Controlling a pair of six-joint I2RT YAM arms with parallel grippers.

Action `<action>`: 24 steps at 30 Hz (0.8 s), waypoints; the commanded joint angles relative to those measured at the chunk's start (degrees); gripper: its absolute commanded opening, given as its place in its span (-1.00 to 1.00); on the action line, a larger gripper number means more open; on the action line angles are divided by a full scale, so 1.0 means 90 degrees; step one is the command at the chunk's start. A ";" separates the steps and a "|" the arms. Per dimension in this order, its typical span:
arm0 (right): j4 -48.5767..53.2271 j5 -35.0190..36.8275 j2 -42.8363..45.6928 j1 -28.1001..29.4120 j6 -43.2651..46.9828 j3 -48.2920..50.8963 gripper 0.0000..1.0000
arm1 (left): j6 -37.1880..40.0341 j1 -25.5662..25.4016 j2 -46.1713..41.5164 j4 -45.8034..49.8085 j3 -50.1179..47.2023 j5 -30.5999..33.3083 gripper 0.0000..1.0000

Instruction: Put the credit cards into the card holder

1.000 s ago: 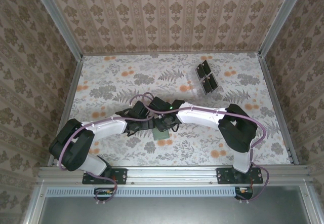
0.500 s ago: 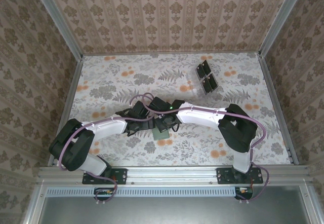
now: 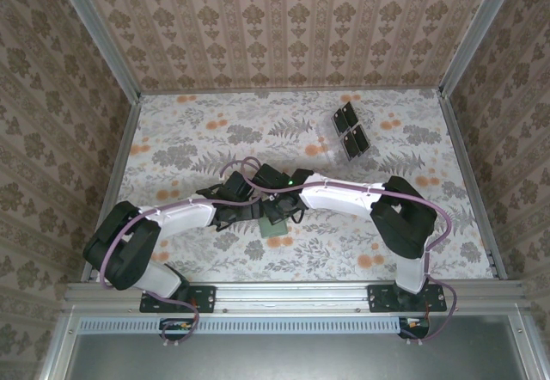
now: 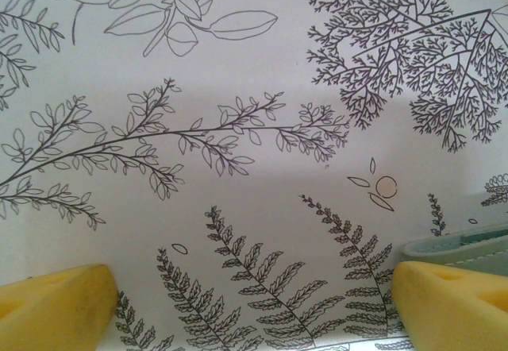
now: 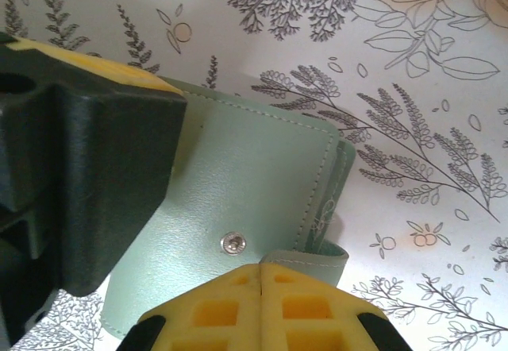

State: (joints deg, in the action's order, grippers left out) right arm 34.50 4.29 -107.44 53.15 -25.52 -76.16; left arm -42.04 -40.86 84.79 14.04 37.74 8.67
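While left gripper [image 4: 254, 303] gapes empty | right gripper [image 5: 260, 279] closed | one card holder [image 5: 254, 184]

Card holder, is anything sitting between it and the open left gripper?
Nothing visible does. In the left wrist view, the card holder has its edge right beside one yellow fingertip of the left gripper, and bare patterned table lies between the open fingers.

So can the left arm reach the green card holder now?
Probably yes: its open end effector sits right beside the card holder, whose edge lies just by one finger, with nothing between them.
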 commanded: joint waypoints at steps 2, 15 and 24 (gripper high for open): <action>-0.0104 -0.0227 -0.0082 0.0013 -0.0009 -0.0213 -1.00 | -0.0186 -0.0079 0.0504 0.0119 -0.0426 -0.1023 1.00; -0.0290 -0.0458 -0.0284 0.0015 -0.0046 -0.0248 -1.00 | -0.0190 -0.0071 0.0530 0.0095 -0.0439 -0.1042 1.00; -0.0320 -0.0477 -0.0471 0.0017 -0.0033 -0.0262 -1.00 | -0.0189 -0.0075 0.0549 0.0100 -0.0423 -0.1041 1.00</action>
State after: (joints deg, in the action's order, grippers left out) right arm 31.46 0.84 -109.34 52.90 -25.56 -77.52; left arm -42.04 -40.84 85.01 13.72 37.52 8.88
